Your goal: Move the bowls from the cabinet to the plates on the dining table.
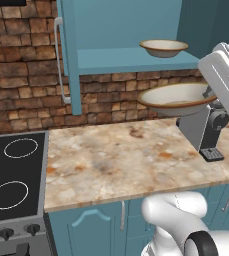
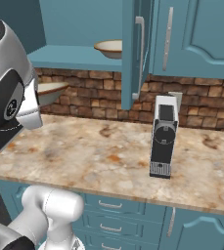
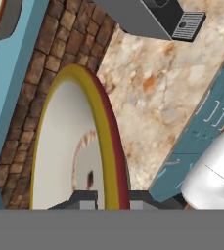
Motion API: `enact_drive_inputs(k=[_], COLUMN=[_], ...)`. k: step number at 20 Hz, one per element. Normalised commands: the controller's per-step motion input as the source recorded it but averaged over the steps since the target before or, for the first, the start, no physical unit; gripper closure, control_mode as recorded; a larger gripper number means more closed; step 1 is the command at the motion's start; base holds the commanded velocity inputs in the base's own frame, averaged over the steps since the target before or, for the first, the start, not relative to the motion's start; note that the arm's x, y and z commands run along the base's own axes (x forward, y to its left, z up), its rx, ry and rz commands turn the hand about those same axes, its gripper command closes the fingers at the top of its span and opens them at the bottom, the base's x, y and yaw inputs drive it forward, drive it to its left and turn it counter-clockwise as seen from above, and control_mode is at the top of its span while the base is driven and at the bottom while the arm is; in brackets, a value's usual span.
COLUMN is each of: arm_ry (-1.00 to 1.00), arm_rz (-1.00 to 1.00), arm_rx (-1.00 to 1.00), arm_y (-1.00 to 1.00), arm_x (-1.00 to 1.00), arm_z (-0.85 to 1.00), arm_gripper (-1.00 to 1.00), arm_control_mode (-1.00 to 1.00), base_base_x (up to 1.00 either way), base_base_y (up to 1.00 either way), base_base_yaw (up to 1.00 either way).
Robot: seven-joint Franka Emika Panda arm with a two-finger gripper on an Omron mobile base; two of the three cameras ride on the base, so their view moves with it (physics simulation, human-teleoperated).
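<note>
Bowls are counted as two. One bowl is held up in the air, out of the cabinet and over the counter, just under the shelf. Its rim is pinched between the two fingers of the gripper, which are closed tight on it, as seen in the hand view, where the rim runs up from the finger tips. It is cream inside with a brown rim and sits almost level. In the right base view part of this bowl is seen behind the arm.

The other bowl is still on the teal shelf inside the cabinet, near the front edge. It is upright, and nothing can be seen in it. Both bowls look empty.

The cabinet door is swung open, with a long silver handle on it. A second door is open too, on the other side.

Under the cabinet a red-brown brick wall is seen. The counter top is beige marble with rusty spots. One grey and black coffee machine stands on it, near the wall. One black cooktop with white rings is set at the left end of the counter, with two knobs below. Teal drawers and doors are found under the counter.
</note>
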Motion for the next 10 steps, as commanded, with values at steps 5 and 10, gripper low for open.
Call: enact_drive_inputs(k=[5,10], arm_ry=[0.0,0.0], arm_rz=[0.0,0.0], arm_rx=[0.0,0.0], arm_y=[0.01,0.0], arm_x=[-0.19,-0.19], arm_z=[0.0,0.0], arm_gripper=[1.0,1.0], arm_control_mode=[-1.0,-1.0], base_base_x=[0.0,0.0], base_base_y=[0.0,0.0], base_base_yaw=[0.0,0.0])
